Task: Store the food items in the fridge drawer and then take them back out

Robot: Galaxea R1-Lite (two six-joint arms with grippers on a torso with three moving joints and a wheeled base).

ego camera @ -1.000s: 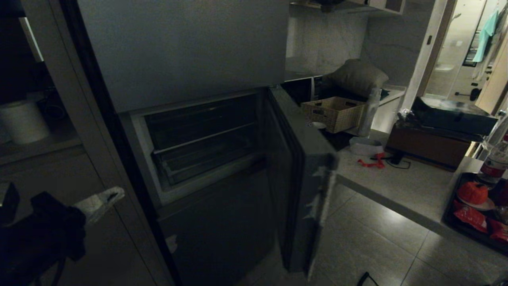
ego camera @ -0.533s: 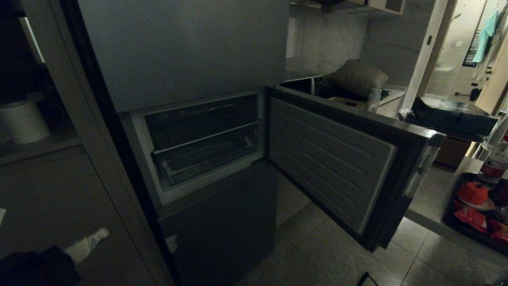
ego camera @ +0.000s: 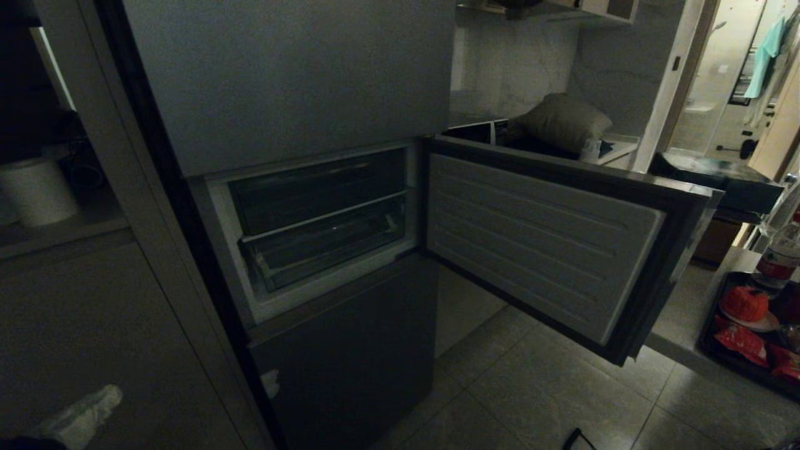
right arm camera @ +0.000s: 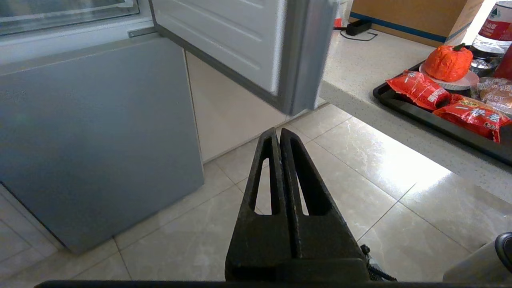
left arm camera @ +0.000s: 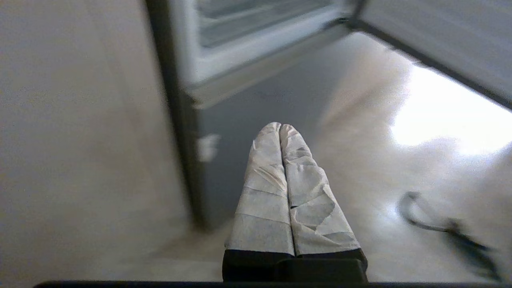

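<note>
I stand before a tall grey fridge [ego camera: 294, 81] whose middle door [ego camera: 544, 244] hangs open to my right, its ribbed white inner panel facing me. Left of the fridge is a pale cabinet front [ego camera: 81, 325] with a shelf recess above it holding a white roll [ego camera: 37, 190]. The floor [ego camera: 550, 400] is glossy light tile with thin grout lines. A speckled stone counter [right arm camera: 360, 68] runs along my right. Beyond it a marbled wall [ego camera: 512, 56] rises, and a doorway [ego camera: 744, 81] opens onto a brighter room where a teal garment [ego camera: 765, 53] hangs. The near area is dim.
</note>
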